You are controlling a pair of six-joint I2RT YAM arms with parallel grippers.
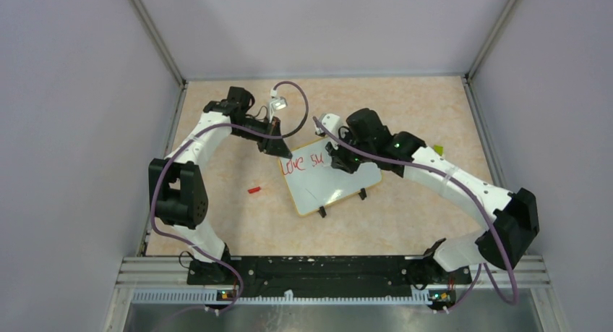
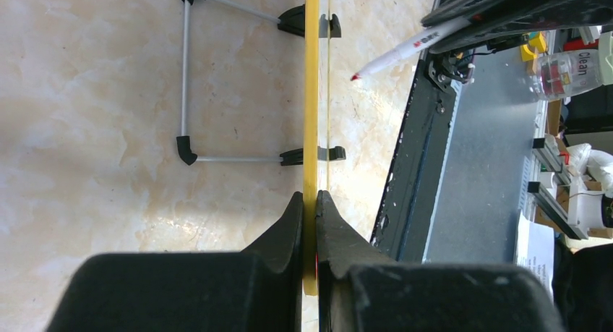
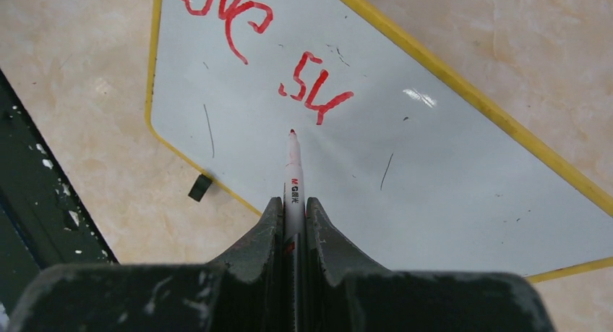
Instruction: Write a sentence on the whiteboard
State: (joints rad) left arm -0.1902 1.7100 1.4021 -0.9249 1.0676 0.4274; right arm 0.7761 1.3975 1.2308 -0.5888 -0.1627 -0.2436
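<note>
White shells and black joint housings cover the left arm (image 1: pixel 199 140) and the right arm (image 1: pixel 448 180); a purple cable (image 1: pixel 292 84) loops along each; the fingers (image 3: pixel 253 254) are matte black wedges.

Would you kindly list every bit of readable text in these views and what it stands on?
"Love su": red handwritten sentence on the glossy white yellow-rimmed whiteboard.
"M": start of the print on the slim white red-tipped marker; the rest is too small.
"Clean": label of the clear plastic bottle.
Printed white paper sheet: too small to read.

whiteboard (image 3: pixel 448 202): white (yellow rim) | sentence (image 3: pixel 242 21): red | marker (image 3: pixel 293 173): white, red-tipped | small piece (image 1: pixel 254 189): seemingly red
</note>
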